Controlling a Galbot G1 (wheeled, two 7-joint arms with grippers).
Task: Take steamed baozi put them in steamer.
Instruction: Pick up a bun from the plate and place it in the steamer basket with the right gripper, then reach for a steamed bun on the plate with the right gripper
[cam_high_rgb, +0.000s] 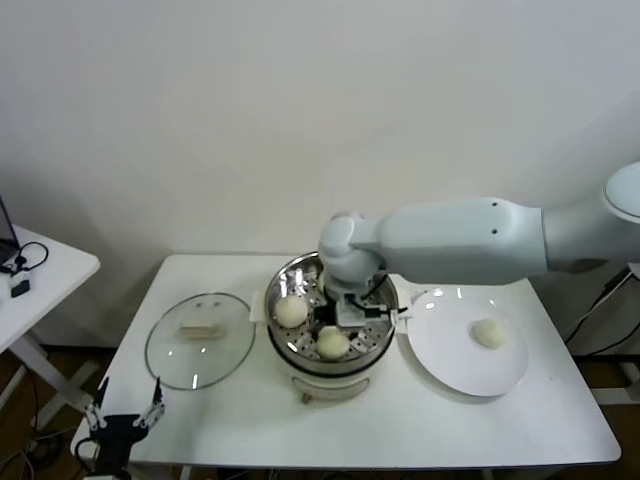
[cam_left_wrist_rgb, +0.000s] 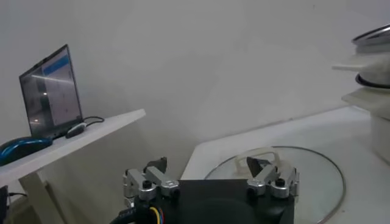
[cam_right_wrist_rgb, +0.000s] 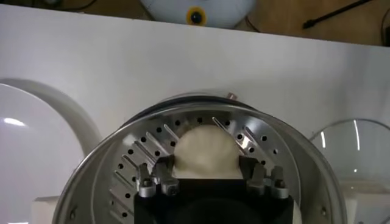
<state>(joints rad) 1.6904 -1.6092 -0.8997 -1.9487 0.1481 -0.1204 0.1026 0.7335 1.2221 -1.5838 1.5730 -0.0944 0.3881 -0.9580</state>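
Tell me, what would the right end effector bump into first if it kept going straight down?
Most likely the steamed baozi lying between its open fingers on the perforated tray of the steamer. The right end effector points straight at it, though the remaining gap is unclear.

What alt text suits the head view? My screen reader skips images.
The right gripper hangs inside the steamer, where three buns sit. One bun remains on the plate; a glass lid lies left.

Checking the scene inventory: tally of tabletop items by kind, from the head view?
Baozi: 4, three in the steamer, one on the plate
Steamer: 1
Glass lid: 1
Plate: 1
Total: 7
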